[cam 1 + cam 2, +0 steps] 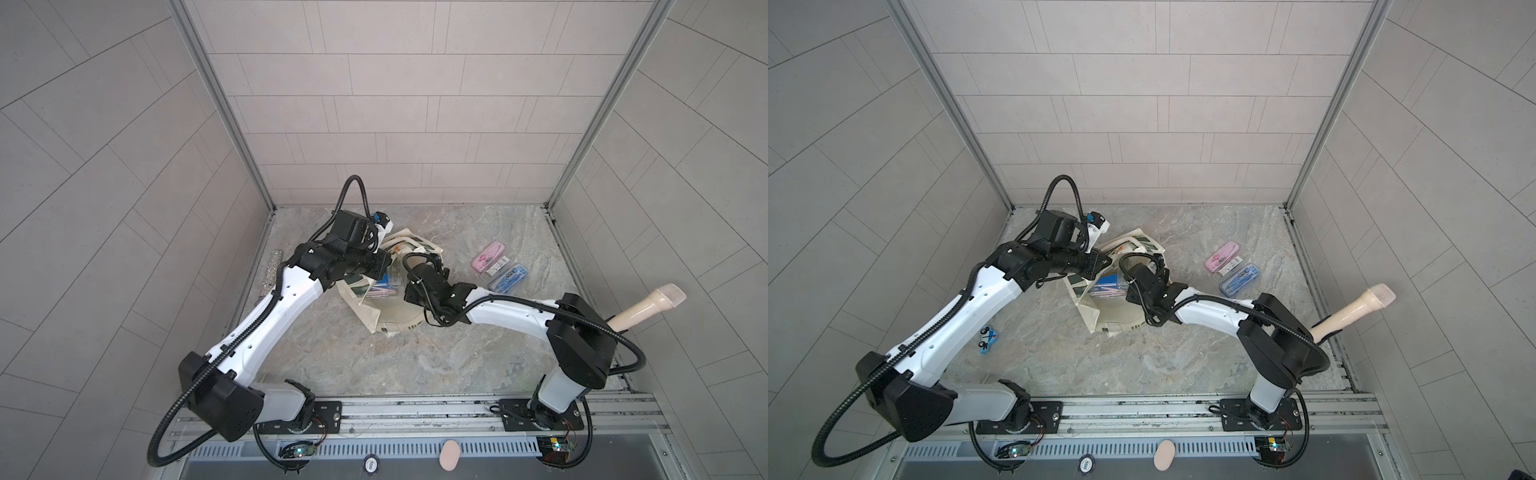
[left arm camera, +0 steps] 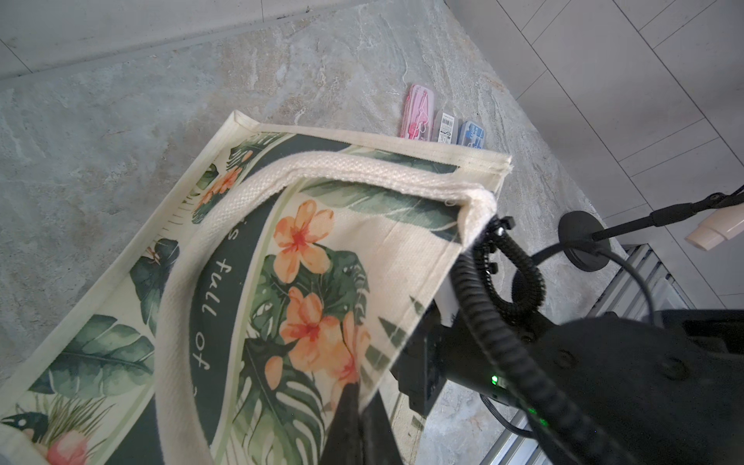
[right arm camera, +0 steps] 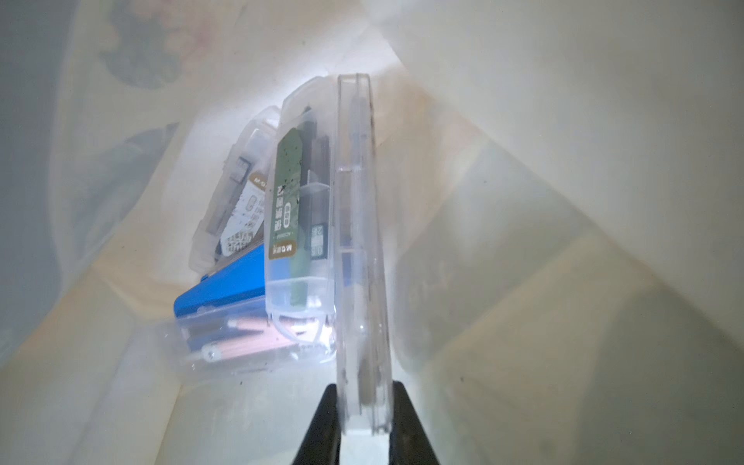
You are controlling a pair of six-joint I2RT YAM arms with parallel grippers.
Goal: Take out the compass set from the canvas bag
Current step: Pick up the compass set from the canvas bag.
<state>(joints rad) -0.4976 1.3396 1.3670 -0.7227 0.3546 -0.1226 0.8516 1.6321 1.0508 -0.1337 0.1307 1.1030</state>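
Observation:
The canvas bag [image 1: 370,316] [image 1: 1096,311] lies mid-table, cream with a leaf and flower print [image 2: 282,282]. My left gripper [image 2: 359,392] is shut on the bag's upper edge and holds the mouth up. My right gripper [image 3: 365,396] is inside the bag, shut on the near end of a flat clear case, the compass set [image 3: 360,241], seen edge-on and upright. Its fingertips are hidden by fabric in both top views. Deeper in the bag lie a blue case [image 3: 225,290], a clear case with a green label [image 3: 290,209] and another clear case [image 3: 237,189].
A pink case [image 1: 487,257] and a blue case [image 1: 508,277] lie side by side on the table to the right of the bag. A beige microphone [image 1: 648,305] stands at the right edge. A silver glittery stick [image 1: 272,266] lies at the left wall, and a blue toy car [image 1: 988,340] under the left arm.

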